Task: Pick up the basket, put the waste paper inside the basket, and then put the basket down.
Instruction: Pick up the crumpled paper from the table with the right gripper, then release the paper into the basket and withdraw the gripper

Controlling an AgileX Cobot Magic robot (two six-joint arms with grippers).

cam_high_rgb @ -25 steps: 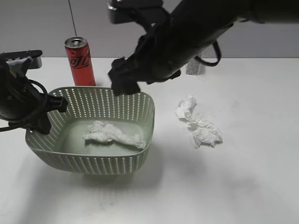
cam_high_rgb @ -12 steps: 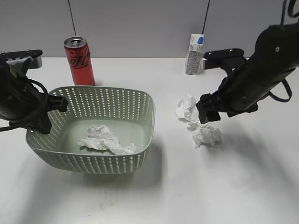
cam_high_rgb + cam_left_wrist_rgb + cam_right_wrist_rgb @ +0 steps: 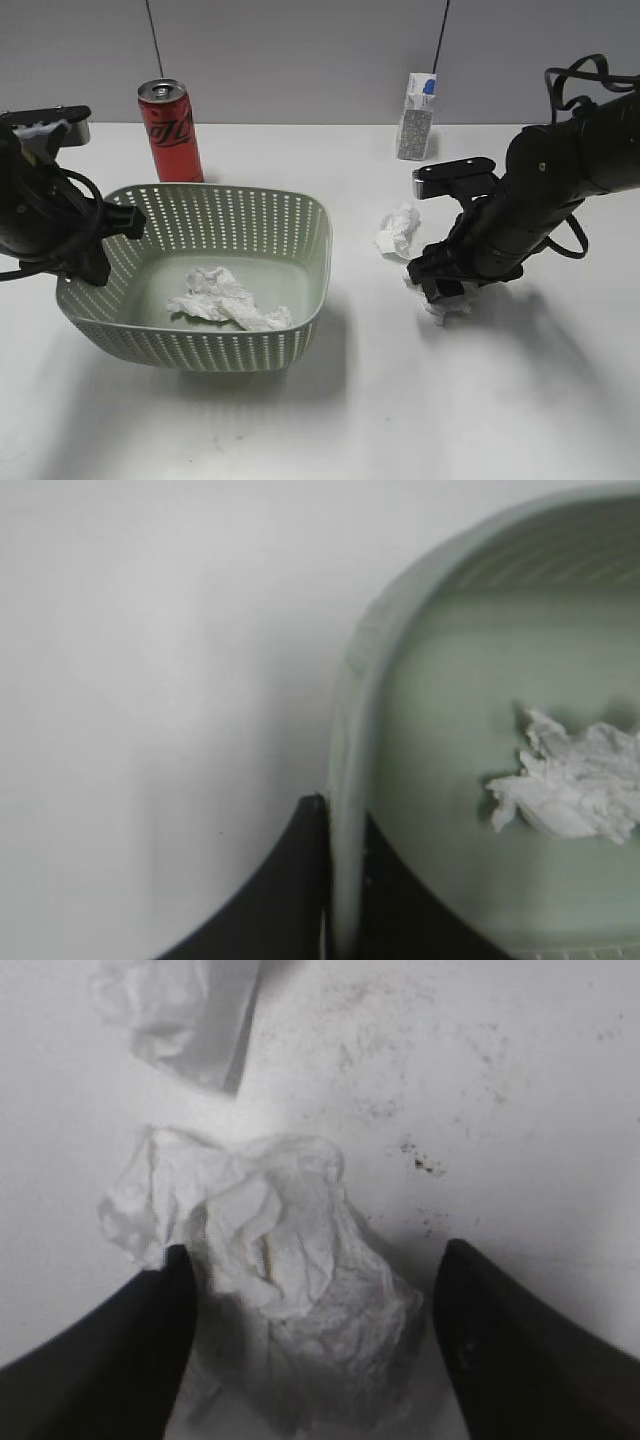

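Note:
The sage-green basket point(image 3: 236, 352) is held tilted just above the table at the left. My left gripper point(image 3: 98, 245) is shut on its left rim point(image 3: 345, 810), one finger inside and one outside. One crumpled white paper wad point(image 3: 225, 299) lies in the basket, also seen in the left wrist view point(image 3: 575, 790). My right gripper point(image 3: 443, 288) is open and down over a second wad point(image 3: 290, 1290) on the table, a finger point(image 3: 140, 1345) on each side of it. A third wad point(image 3: 398, 230) lies just behind.
A red soda can point(image 3: 170, 130) stands behind the basket. A small white-and-blue carton point(image 3: 417, 117) stands at the back of the table. The tabletop point(image 3: 340, 420) is white.
My right arm has swung from over the basket to the right and dropped onto the nearer wad on the table. The wad in the basket settled. The left arm and basket held still.

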